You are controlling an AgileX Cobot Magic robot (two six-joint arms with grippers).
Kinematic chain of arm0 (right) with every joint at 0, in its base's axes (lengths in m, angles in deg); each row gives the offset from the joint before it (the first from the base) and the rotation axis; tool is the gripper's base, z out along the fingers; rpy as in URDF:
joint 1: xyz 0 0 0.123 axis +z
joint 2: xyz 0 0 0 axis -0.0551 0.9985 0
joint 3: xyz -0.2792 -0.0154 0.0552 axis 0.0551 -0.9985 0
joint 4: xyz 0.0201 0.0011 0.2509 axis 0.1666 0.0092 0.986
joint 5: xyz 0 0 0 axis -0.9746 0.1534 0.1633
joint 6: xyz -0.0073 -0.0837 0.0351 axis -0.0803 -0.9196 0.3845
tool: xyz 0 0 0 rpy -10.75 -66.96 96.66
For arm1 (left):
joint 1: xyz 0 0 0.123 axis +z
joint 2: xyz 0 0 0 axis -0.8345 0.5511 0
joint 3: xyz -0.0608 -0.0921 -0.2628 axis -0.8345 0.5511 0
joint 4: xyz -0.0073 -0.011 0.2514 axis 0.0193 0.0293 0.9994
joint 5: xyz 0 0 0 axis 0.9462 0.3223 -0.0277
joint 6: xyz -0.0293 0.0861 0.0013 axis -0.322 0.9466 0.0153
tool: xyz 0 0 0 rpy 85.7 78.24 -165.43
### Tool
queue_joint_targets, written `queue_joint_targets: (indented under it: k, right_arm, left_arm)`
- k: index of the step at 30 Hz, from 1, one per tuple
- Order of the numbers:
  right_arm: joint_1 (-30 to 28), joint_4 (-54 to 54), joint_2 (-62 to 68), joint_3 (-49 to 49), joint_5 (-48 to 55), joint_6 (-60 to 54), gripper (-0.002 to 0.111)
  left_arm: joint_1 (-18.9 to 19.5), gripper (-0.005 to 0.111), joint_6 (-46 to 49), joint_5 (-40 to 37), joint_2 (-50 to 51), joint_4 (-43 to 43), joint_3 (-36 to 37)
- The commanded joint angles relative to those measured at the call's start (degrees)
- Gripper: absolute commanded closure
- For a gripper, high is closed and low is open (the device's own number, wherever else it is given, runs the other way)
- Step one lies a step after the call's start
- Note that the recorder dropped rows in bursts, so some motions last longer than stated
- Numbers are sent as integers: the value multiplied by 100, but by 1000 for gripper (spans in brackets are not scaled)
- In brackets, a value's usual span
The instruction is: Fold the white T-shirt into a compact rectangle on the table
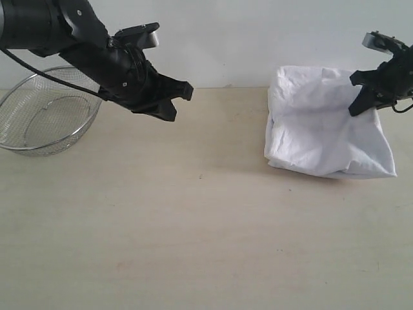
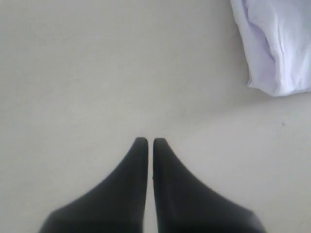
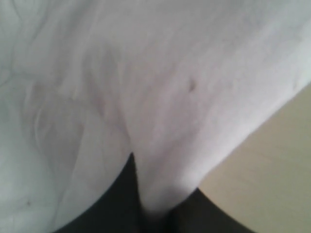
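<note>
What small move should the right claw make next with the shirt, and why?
Probably carry its pinched fold toward the middle of the white T-shirt and lay it down. The right claw is shut on cloth at the shirt's far right corner, holding it raised. The left claw is shut, empty and well apart.

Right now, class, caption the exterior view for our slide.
Right claw pinches the white T-shirt on the table; shut left claw hovers near a mesh bowl.
</note>
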Motion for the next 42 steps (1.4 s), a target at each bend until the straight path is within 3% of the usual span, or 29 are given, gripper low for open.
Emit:
queue_joint_targets:
  k: [1, 16, 24, 42]
  right_arm:
    - [-1, 42, 199, 53, 25, -90, 108]
    - [172, -365, 277, 53, -13, -28, 108]
    - [182, -236, 541, 53, -115, -146, 108]
    - [480, -589, 595, 53, -80, -327, 108]
  left_arm:
    - [6, 102, 51, 43, -189, -67, -18]
    - [6, 102, 51, -51, -233, 3, -18]
    - [14, 102, -166, -39, -233, 593, -18]
    - [609, 102, -465, 130, -279, 665, 403]
